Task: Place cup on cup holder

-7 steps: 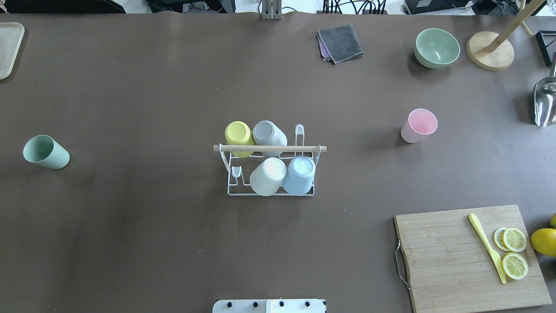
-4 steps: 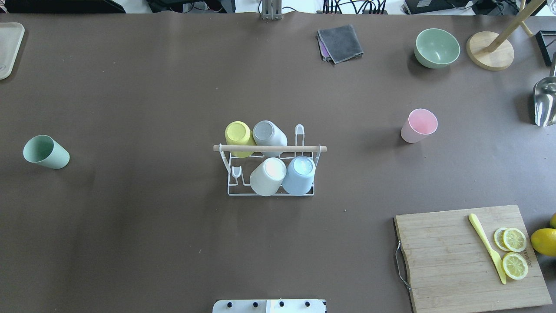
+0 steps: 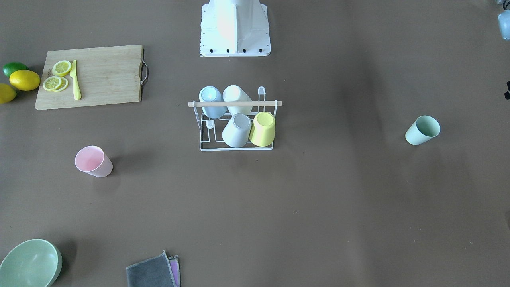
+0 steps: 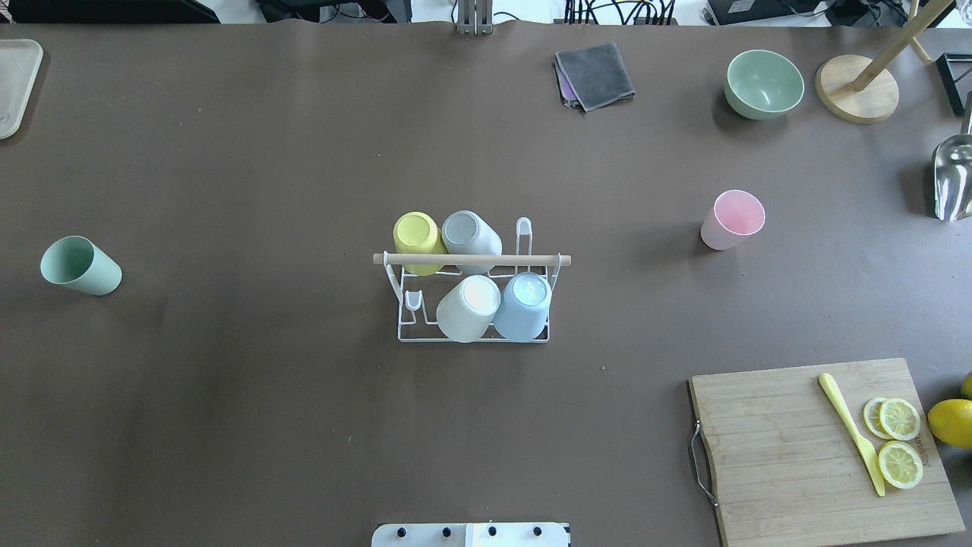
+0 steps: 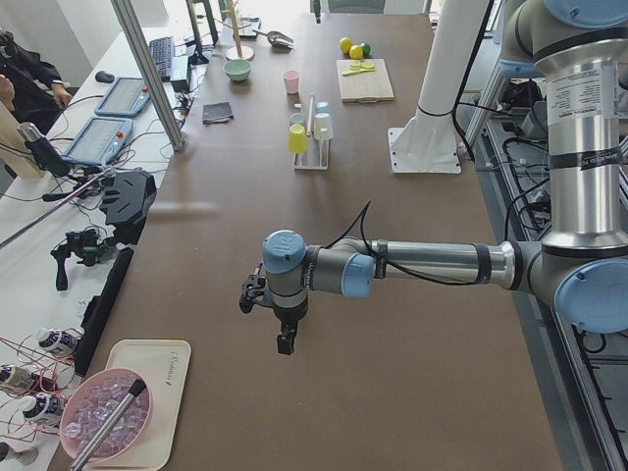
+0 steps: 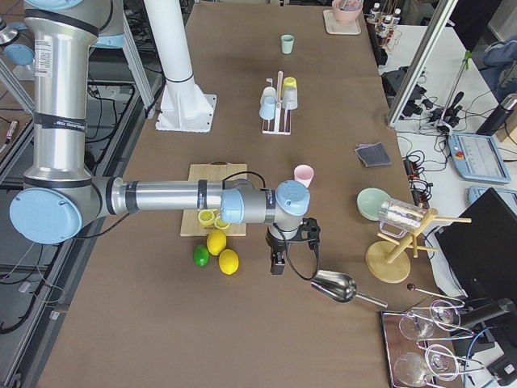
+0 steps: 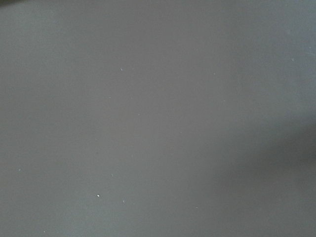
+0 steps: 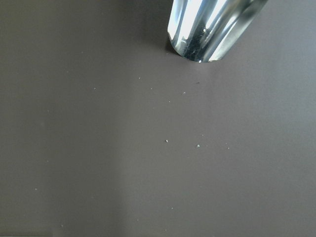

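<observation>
**Beside the right gripper, a scoop; both loose cups far off**

Under the left gripper (image 5: 285, 341) and the right gripper (image 6: 277, 263) there is only bare bench (image 4: 228, 152). Both show only from the bench ends, so I cannot tell whether either is parted or closed. Neither wrist view shows anything held.

A metal scoop (image 6: 334, 284) lies just beside the right gripper, and a careless swing outward could knock it. Well beyond it stands the pink cup (image 4: 731, 219), mouth up. The green cup (image 4: 80, 264) stands the same way, well beyond the left gripper. Either cup must be turned over, and its smooth tapered wall may slip or topple if pinched off-centre.

Between the grippers, the cup holder (image 4: 531, 260) carries four cups. Two prongs (image 4: 524, 232) are free, each close to a seated cup and near the wooden rod. A cup brought in crooked could strike the rod, unseat a neighbour, or push the light rack.
</observation>
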Tool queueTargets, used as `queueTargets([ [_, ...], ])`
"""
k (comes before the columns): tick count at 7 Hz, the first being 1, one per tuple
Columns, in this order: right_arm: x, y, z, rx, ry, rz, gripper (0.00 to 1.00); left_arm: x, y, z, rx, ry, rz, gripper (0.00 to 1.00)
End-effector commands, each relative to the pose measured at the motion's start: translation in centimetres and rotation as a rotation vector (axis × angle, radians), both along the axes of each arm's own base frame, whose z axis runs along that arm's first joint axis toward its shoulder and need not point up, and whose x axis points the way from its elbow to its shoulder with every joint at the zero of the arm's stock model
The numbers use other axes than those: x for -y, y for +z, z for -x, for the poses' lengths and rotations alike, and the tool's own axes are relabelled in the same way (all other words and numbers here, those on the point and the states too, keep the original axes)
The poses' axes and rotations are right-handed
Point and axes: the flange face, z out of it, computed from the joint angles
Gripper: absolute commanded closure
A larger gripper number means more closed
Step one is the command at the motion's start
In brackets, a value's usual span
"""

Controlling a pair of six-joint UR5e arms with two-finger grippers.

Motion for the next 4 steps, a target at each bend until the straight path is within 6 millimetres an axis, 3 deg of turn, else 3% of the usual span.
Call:
queueTargets([
  [1,0.62,-2.46,1.41,0.004,-0.026,-0.044,0.00,0.06,-0.10,0.01,0.000,0.000,-0.002,0.02],
  [4,0.62,-1.90,1.45,0.000,-0.029,-0.040,0.00,0.52,-0.65,-0.11,-0.001,0.001,-0.014,0.02],
])
